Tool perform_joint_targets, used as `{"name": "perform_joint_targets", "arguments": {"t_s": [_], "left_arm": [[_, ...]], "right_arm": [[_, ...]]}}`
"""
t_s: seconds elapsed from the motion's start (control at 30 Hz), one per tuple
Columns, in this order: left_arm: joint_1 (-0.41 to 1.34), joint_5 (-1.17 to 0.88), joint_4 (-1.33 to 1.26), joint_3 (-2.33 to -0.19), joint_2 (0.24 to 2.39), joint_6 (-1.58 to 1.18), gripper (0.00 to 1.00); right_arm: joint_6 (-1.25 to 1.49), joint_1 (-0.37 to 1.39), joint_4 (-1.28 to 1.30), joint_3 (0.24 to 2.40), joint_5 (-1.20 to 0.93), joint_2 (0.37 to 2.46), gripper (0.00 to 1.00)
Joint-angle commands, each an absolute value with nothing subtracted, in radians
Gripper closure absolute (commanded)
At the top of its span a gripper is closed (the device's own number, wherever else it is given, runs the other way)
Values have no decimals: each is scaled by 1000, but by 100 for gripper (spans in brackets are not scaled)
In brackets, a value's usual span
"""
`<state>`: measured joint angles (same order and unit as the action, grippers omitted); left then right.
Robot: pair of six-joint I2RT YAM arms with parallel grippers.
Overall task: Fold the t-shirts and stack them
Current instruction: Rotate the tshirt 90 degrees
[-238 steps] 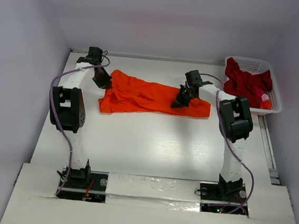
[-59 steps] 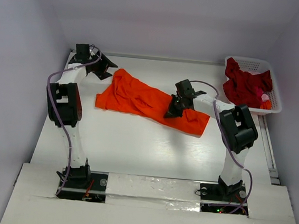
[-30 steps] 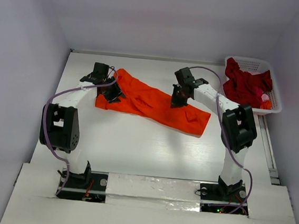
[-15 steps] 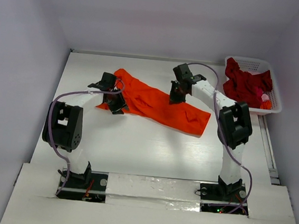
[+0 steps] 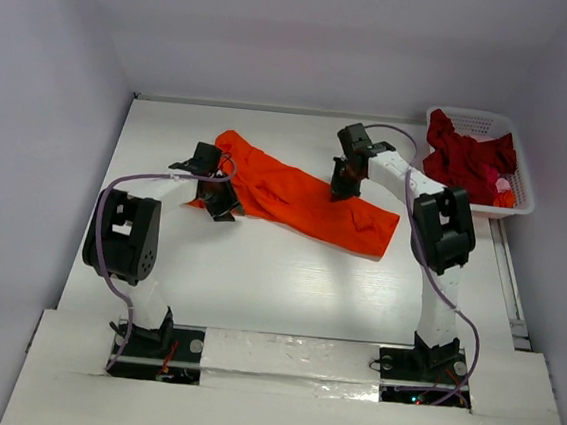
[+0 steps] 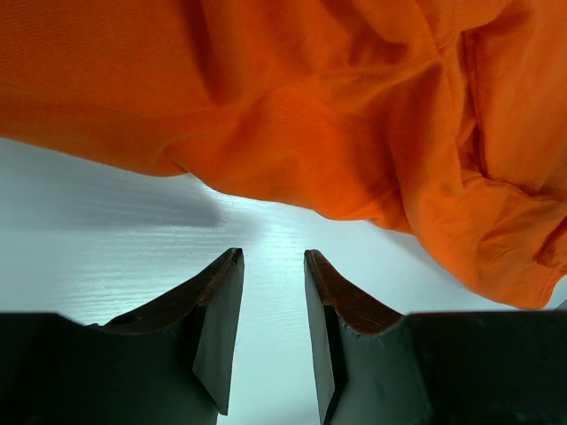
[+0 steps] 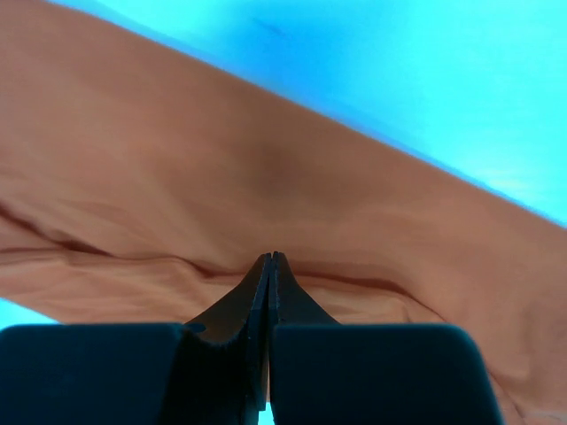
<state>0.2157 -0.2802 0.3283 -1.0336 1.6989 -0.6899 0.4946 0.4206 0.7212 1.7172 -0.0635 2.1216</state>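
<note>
Holding the left tool (image 6: 272, 255) low over the desk (image 5: 288, 273), just off the near left edge of the orange t-shirt (image 5: 286, 188), narrowly parted, gripping nothing. Moving the right tool (image 7: 268, 257), fully closed, just above that shirt's far edge; pinching cloth or not, unclear. Leaving the crimson t-shirt (image 5: 464, 160) heaped in the basket (image 5: 474, 113), right of the orange t-shirt.

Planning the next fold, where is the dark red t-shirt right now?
In the top view, the dark red t-shirt is heaped in the white basket at the far right, right of the orange t-shirt.
</note>
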Motion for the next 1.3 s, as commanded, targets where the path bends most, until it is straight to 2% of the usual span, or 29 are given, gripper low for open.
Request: {"name": "perform_joint_targets", "arguments": {"t_s": [0.0, 0.4, 0.73, 1.27], "left_arm": [[215, -279, 327, -1060, 1715, -696, 69], [215, -264, 351, -1130, 1750, -696, 70], [206, -270, 356, -1144, 1756, -696, 70], [187, -267, 367, -1158, 1766, -684, 70]], "right_arm": [[476, 422, 693, 1669, -66, 2034, 100], [491, 422, 641, 1447, -75, 1858, 100], [497, 422, 601, 1335, -92, 1830, 100], [543, 390, 592, 1342, -71, 1887, 100]]}}
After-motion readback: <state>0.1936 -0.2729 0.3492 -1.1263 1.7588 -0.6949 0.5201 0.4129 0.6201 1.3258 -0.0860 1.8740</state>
